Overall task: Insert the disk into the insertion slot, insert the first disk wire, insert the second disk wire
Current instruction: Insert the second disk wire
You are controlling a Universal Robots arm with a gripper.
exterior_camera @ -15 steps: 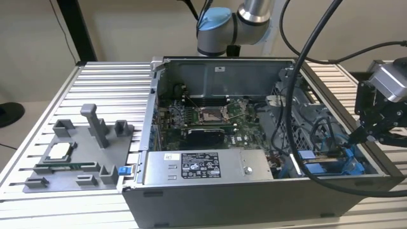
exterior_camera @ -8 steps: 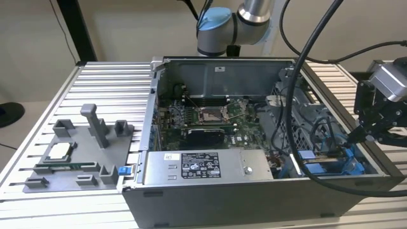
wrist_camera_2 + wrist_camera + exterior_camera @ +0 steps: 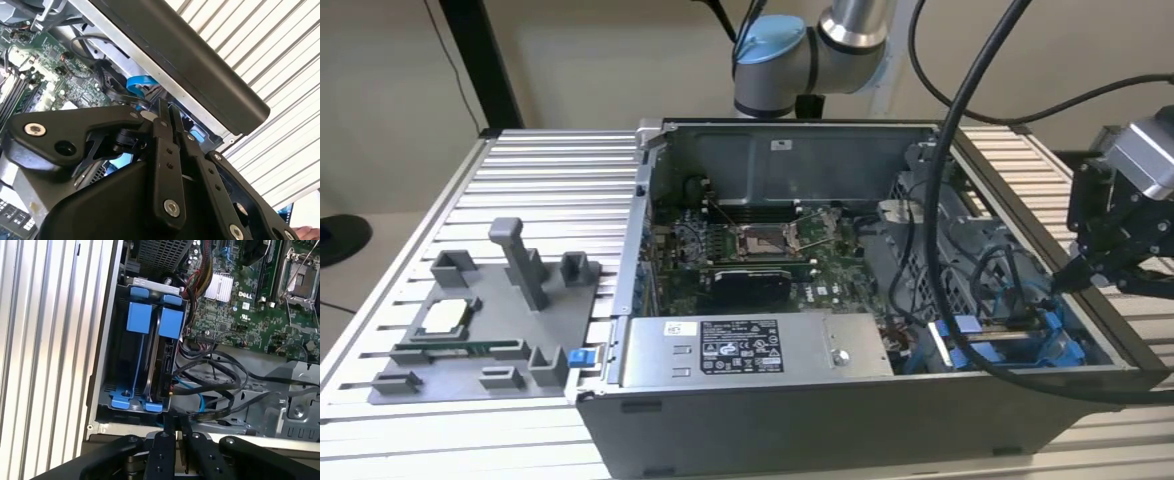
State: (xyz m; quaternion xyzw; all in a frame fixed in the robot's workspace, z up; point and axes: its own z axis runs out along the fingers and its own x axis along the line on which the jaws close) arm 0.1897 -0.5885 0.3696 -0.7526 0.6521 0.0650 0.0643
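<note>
Your gripper (image 3: 176, 421) is hanging over one corner of the open computer case (image 3: 854, 425), right at the insertion slot (image 3: 116, 360). Its fingers (image 3: 162, 150) are lying pressed together with barely a seam between them. Whether a wire end is being pinched in that seam, you cannot tell. Just ahead of the fingertips, in the first wrist view, the disk (image 3: 160, 365) is standing edge-on inside the slot. Blue tabs (image 3: 150, 320) are showing at its far end and more of them at the end nearest the fingers. A thin blue wire (image 3: 190, 388) and several black wires (image 3: 205, 415) are looping out from the side of the disk and passing close by the fingertips — you cannot tell which of them are plugged in. Farther from the fingers, beyond the wires, the green motherboard (image 3: 240, 305) is lying flat in the case. In the exterior view the grey power-supply box (image 3: 734, 350) is sitting just beside the slot, on the side away from the fingers. The grey fixture tray (image 3: 467, 330) is resting on the slatted table (image 3: 547, 170), well apart from the fingers on the other side of the case.
</note>
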